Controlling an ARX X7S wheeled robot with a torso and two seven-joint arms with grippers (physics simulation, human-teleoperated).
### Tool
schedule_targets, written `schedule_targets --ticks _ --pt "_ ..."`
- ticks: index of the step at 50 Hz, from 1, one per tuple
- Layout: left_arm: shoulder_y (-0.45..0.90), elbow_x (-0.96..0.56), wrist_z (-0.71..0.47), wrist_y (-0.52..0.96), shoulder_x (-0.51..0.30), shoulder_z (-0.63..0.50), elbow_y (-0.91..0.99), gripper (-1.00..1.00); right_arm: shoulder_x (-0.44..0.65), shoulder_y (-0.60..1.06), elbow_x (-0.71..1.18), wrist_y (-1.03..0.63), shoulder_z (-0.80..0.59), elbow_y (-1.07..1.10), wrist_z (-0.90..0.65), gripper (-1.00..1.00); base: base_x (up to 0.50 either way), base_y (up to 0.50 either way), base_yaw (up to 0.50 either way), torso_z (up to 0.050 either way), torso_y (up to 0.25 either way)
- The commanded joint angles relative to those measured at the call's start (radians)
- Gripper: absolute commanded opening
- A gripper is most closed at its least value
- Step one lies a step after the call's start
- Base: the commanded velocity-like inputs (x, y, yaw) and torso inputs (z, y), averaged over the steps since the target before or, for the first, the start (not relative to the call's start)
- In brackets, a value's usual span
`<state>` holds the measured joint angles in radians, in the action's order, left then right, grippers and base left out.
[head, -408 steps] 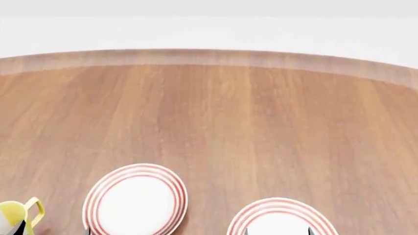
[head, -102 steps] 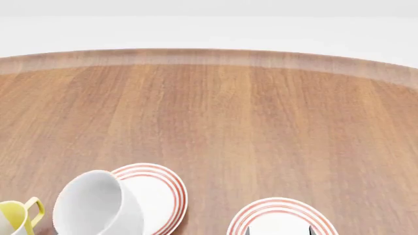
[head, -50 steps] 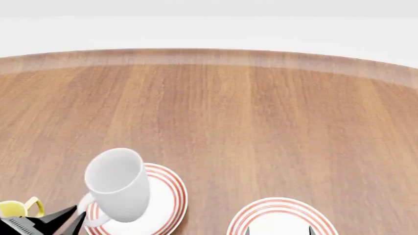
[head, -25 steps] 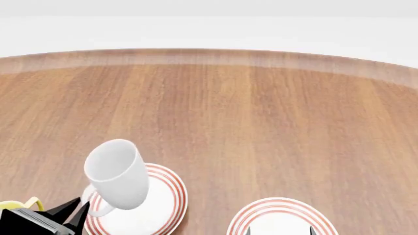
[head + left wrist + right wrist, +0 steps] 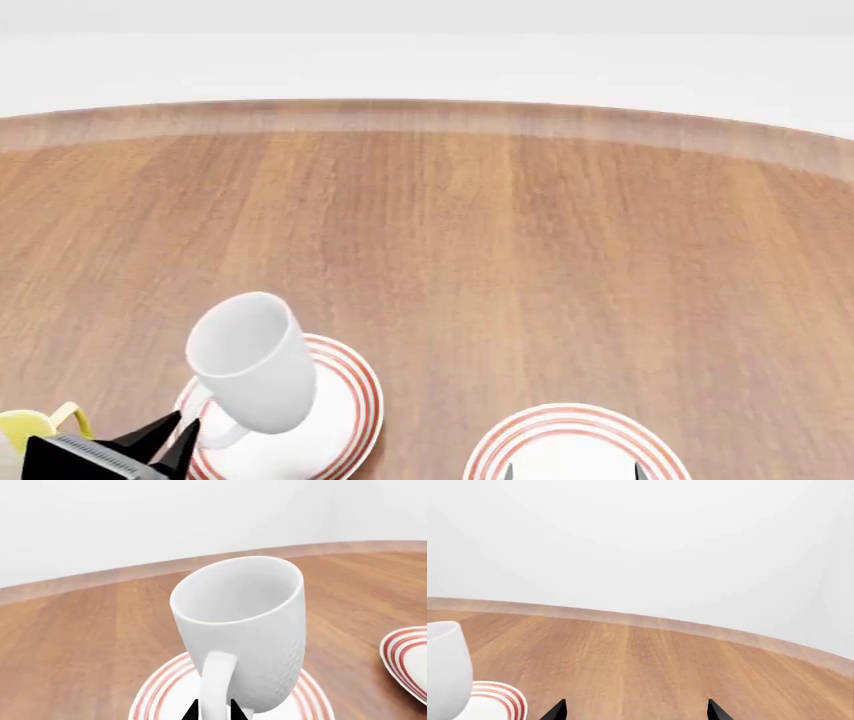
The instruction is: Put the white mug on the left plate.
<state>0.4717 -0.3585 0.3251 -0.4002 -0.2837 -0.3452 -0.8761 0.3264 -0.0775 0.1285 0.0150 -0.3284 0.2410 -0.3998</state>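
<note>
Mug and plate fill our left wrist view: the white mug (image 5: 243, 630) leans over the left plate (image 5: 160, 690), its handle pinched between the black tips of our left jaws (image 5: 213, 711). From the head view, the mug (image 5: 254, 360) tilts above the red-ringed plate (image 5: 350, 400) on the wooden surface (image 5: 534, 250) (whether its base touches the plate, we cannot tell). Our right jaws (image 5: 635, 710) sit spread apart, gripping nothing.

Bright, even light is falling from above, giving soft sheen on the white mug (image 5: 243, 630) and hardly any shadow on the desk (image 5: 534, 260). Everything is rendering sharp, without blur.
</note>
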Motion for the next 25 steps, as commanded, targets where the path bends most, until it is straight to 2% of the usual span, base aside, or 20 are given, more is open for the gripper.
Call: schedule_targets --ticks 1,4,10,14,20,25 --pt "0.021 -0.017 0.009 -0.022 0.026 0.006 -0.034 -1.0 0.002 0.002 0.002 0.002 -0.003 -0.002 -0.003 1.0 0.0 0.0 0.0 0.0 0.0" --pt "0.027 -0.016 0.0 -0.024 0.034 0.007 -0.044 -1.0 0.004 -0.001 0.003 -0.001 -0.002 0.004 -0.005 1.0 0.0 0.0 0.0 0.0 0.0" --pt "0.117 0.045 -0.051 -0.172 0.081 0.009 -0.282 -1.0 0.006 -0.001 0.006 0.004 -0.001 0.003 -0.006 1.0 0.0 0.0 0.0 0.0 0.0" --pt "0.14 0.059 -0.075 -0.203 0.094 0.009 -0.343 -1.0 0.006 0.001 0.007 0.005 -0.003 -0.001 -0.006 1.0 0.0 0.0 0.0 0.0 0.0" --pt "0.171 0.123 -0.192 -0.274 0.111 -0.006 -0.424 -1.0 0.009 0.0 0.008 0.005 -0.003 0.001 -0.008 1.0 0.0 0.0 0.0 0.0 0.002" --pt "0.171 0.152 -0.228 -0.278 0.117 -0.013 -0.425 -1.0 0.009 0.002 0.008 0.006 -0.005 -0.003 -0.008 1.0 0.0 0.0 0.0 0.0 0.0"
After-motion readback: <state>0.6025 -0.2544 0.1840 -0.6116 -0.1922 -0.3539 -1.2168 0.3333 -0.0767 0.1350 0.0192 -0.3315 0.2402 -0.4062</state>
